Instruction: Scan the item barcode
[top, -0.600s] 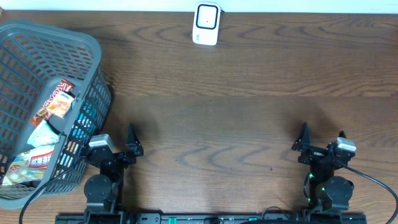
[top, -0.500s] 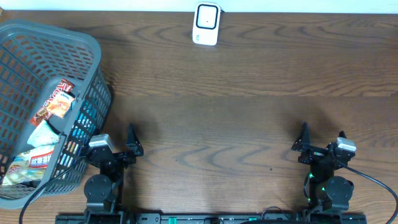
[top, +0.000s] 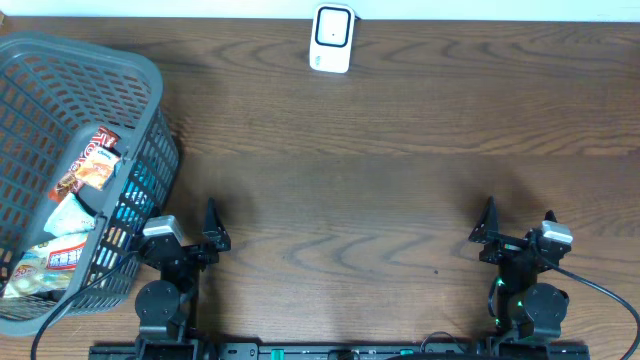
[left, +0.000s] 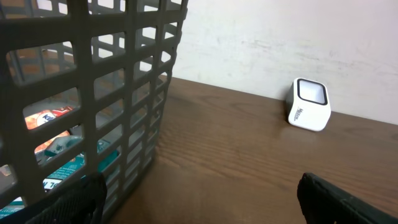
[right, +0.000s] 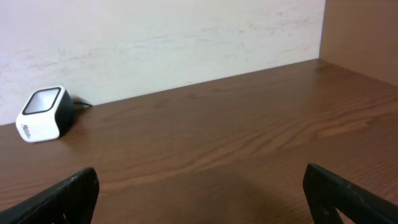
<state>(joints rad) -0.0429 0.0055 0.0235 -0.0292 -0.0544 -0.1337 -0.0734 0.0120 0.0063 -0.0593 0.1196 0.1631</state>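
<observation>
Overhead: L tool (top: 181, 226), R tool (top: 519, 224) agape

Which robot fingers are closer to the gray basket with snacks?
Left. The left fingers sit right beside the basket; the right fingers are far off to its right.

The dark brown wooden table (top: 400, 180) is finished smooth, with a pronounced wavy grain and a low satin sheen. The grey plastic lattice basket (top: 158, 150), at the left of the overhead frame, is moulded with a matt surface. Crinkled glossy film is seen on the red-orange snack packet (top: 88, 165) and the white snack packet (top: 70, 215) inside it. The white plastic scanner block (top: 331, 38), at top centre, is smooth and slightly glossy; its dark window is shinier. The off-white wall (right: 155, 31) is matt and faintly rough. The fingers (left: 323, 205) of the left gripper (left: 199, 202) are black and matt.
</observation>
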